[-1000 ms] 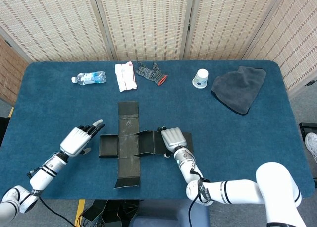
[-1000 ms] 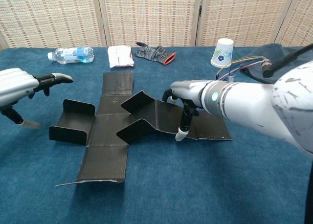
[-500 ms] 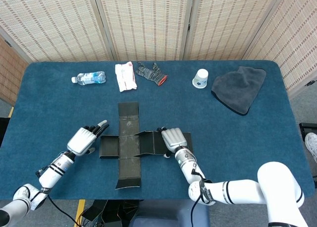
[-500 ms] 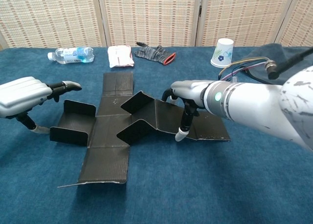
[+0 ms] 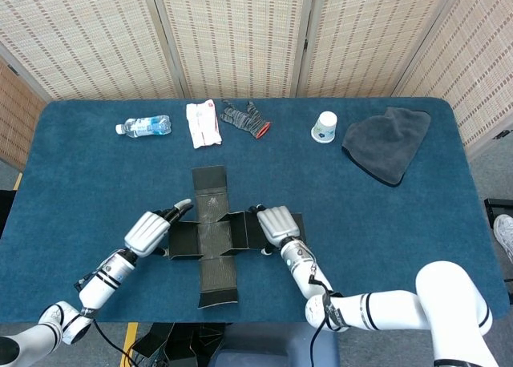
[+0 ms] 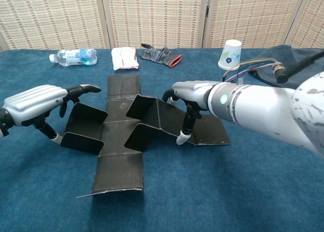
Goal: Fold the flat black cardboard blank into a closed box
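Blue table [image 5: 417,231]: cardboard blank [image 5: 210,240] between left hand [image 5: 150,231] and right hand [image 5: 273,223].

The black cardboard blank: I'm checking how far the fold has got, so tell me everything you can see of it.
The black cardboard blank is matte, ribbed card cut as a cross, lying mid-table on the blue cloth. Its far and near arms lie flat; the near edge curls up slightly. The left flap stands partly raised, with the left hand against its outer side. Right of centre, side flaps stand up in a trough shape, and the right hand straddles the right panel, thumb at its near edge and fingers at its far edge. It is still open, not a box.
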